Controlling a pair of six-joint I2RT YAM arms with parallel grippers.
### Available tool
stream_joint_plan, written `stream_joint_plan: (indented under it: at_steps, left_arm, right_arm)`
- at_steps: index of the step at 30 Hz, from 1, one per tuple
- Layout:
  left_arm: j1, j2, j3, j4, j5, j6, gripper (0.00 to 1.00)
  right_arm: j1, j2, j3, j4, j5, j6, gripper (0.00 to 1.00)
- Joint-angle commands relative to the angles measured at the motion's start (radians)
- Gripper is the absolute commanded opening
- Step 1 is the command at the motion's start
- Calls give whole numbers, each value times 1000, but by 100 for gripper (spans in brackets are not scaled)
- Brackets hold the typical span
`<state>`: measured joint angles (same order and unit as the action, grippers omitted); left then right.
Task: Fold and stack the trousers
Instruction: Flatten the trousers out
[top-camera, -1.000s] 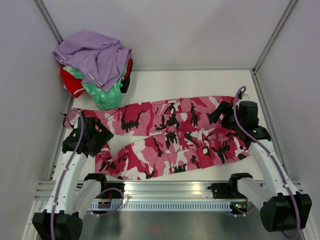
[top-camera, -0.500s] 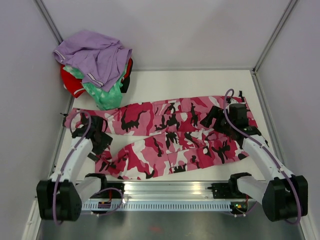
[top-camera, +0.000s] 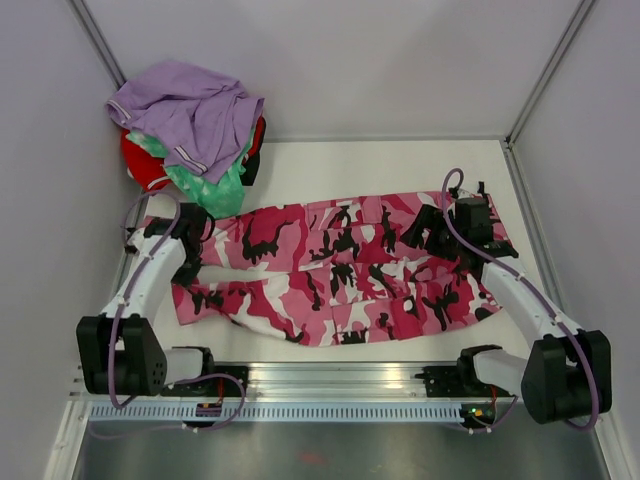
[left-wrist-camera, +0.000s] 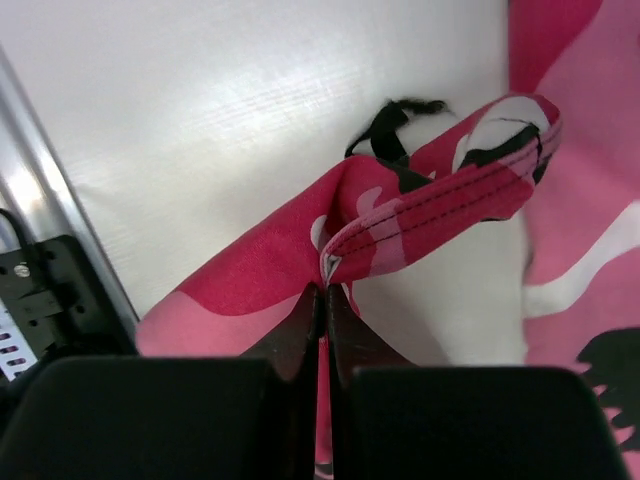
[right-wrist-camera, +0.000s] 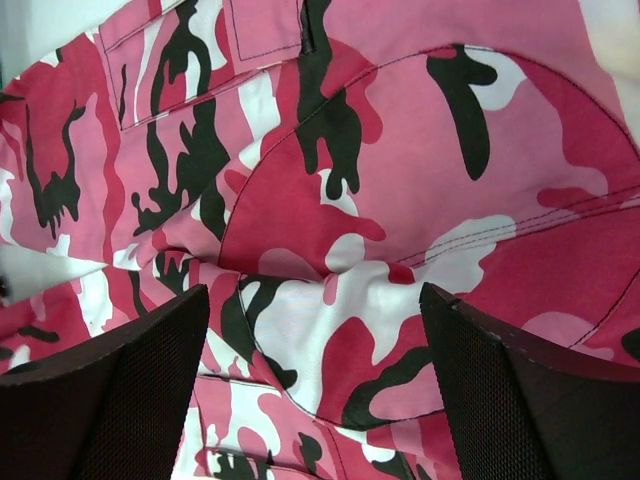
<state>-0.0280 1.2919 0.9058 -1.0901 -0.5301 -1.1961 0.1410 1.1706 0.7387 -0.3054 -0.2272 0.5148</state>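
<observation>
The trousers (top-camera: 340, 270) lay spread across the middle of the counter (top-camera: 380, 165). They reached from near its left edge almost to its right edge. They had hot pink, pale pink, white and black patches. The two legs lay side by side and pointed to the left. The wide top part was at the right end. The cloth was a bit wrinkled where the legs met.

In the far left corner of the counter sat a heap of other clothes. A lavender garment (top-camera: 190, 105) was on top. A green one (top-camera: 215, 190) and a red one (top-camera: 140, 160) peeked out from under it. The green one came close to the far leg of the trousers.

The left pincer (left-wrist-camera: 322, 300) was at the left end of the trousers, near the left edge of the counter. Its two fingers were pressed tight together on the pink cloth. They pinched it right by the stitched hem, and the hem curled up just past the fingertips. White counter showed behind the hem.

The right pincer (right-wrist-camera: 312, 290) was over the wide top part of the trousers, near the right edge. Its fingers stood far apart and had hold of nothing. The patchy cloth showed between them. I could not tell if the fingers touched the cloth.
</observation>
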Motion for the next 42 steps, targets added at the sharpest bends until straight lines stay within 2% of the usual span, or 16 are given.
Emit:
stream_joint_plan:
  at_steps: [1,4,5,7,8,11,12,16,18,22,23,28,30,34,36,42]
  left_arm:
    - [8,-54,128,-354,-264,-299,2]
    - [37,-24,177,-412,-309,-307,3]
    - [65,-2,183,-434,-309,-309,8]
    - [86,49,170,-449,-298,-323,29]
    - [105,58,156,-449,-300,-342,35]
    - [164,76,127,-400,-312,-329,87]
    - [180,79,134,-377,-311,-260,99]
    - [209,43,139,-308,-283,-177,100]
    - [269,6,104,-167,-249,-38,100]
    - [460,-22,29,86,-5,174,100]
    - [509,-19,19,104,27,188,100]
    - [549,-23,-39,133,67,130,100]
    - [605,-31,-85,160,99,122,100]
    - [764,-129,-217,349,342,200,100]
    - [850,-204,-289,465,422,254,96]
    - [899,-204,-311,527,449,322,93]
  right_arm:
    - [3,9,41,22,19,-28,93]
    - [3,38,47,23,11,-39,93]
    - [3,49,45,28,12,-42,93]
    - [3,55,42,32,17,-42,93]
    - [2,58,39,37,19,-41,93]
    - [3,54,36,43,15,-33,93]
    - [3,52,36,40,14,-33,93]
    - [3,40,48,20,23,-47,93]
    - [2,35,68,3,20,-53,93]
    - [3,50,109,-14,5,-76,93]
    - [3,58,119,-24,-3,-84,93]
    - [9,86,174,-46,-21,-94,93]
    - [17,81,172,-44,-23,-87,93]
    - [23,67,168,-57,-11,-88,93]
    - [25,61,157,-58,-1,-88,93]
    - [31,83,151,-60,-9,-81,93]
